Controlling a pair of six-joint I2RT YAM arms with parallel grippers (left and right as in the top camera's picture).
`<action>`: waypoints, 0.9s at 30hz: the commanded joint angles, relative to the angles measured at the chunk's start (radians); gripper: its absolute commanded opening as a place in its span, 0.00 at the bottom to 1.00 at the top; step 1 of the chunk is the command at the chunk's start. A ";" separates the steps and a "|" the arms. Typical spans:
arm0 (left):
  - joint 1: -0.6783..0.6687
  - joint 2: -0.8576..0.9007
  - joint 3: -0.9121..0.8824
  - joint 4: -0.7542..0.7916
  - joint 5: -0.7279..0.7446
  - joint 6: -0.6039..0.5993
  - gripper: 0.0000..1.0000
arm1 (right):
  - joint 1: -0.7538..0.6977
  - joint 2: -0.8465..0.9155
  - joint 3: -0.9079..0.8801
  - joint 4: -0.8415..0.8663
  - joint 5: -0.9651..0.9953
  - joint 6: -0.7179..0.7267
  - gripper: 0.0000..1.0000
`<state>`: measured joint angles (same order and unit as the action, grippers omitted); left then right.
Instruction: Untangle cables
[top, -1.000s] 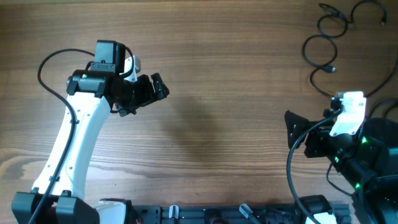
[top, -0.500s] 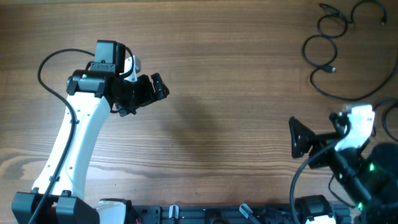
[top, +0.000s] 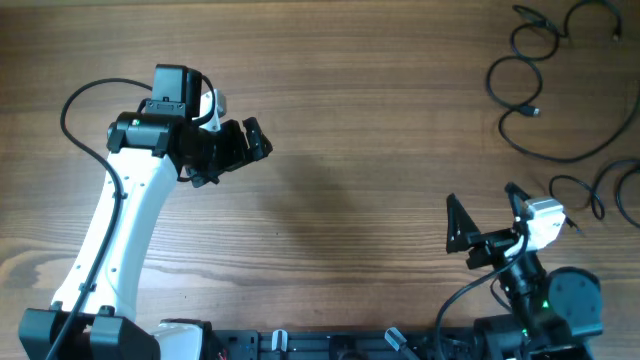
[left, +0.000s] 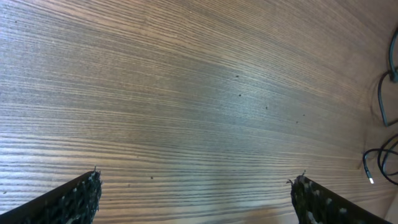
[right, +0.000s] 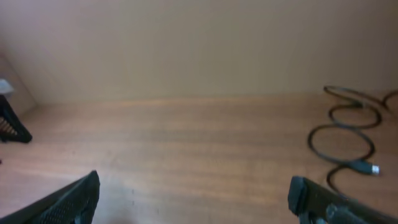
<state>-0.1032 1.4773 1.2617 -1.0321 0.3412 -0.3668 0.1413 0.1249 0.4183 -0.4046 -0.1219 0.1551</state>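
Note:
The cables (top: 530, 80) lie as loose thin black loops at the table's far right corner, with more loops (top: 600, 185) at the right edge. They also show at the right edge of the left wrist view (left: 384, 93) and on the right of the right wrist view (right: 348, 134). My left gripper (top: 238, 155) is open and empty over bare wood at the left, far from the cables; the left wrist view shows its fingers (left: 196, 199) wide apart. My right gripper (top: 485, 215) is open and empty near the front right, left of the cables, its fingers (right: 193, 190) spread.
The wooden table (top: 360, 150) fills the view. The left arm's own thick black wire (top: 75, 100) arcs at the far left. The arm bases and a black rail (top: 350, 345) line the front edge.
The right arm has pulled back toward the front edge and its gripper has swung left, uncovering cable loops at the right edge. The left arm has not moved.

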 joint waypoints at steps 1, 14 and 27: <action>0.005 -0.018 0.014 0.000 -0.002 0.019 1.00 | 0.002 -0.061 -0.077 0.079 0.011 -0.025 1.00; 0.005 -0.018 0.014 0.000 -0.002 0.019 1.00 | -0.005 -0.121 -0.335 0.380 0.019 -0.024 1.00; 0.005 -0.018 0.014 0.000 -0.002 0.019 1.00 | -0.005 -0.121 -0.394 0.457 0.122 -0.024 1.00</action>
<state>-0.1032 1.4773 1.2617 -1.0317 0.3412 -0.3672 0.1406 0.0181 0.0605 0.0311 -0.0177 0.1436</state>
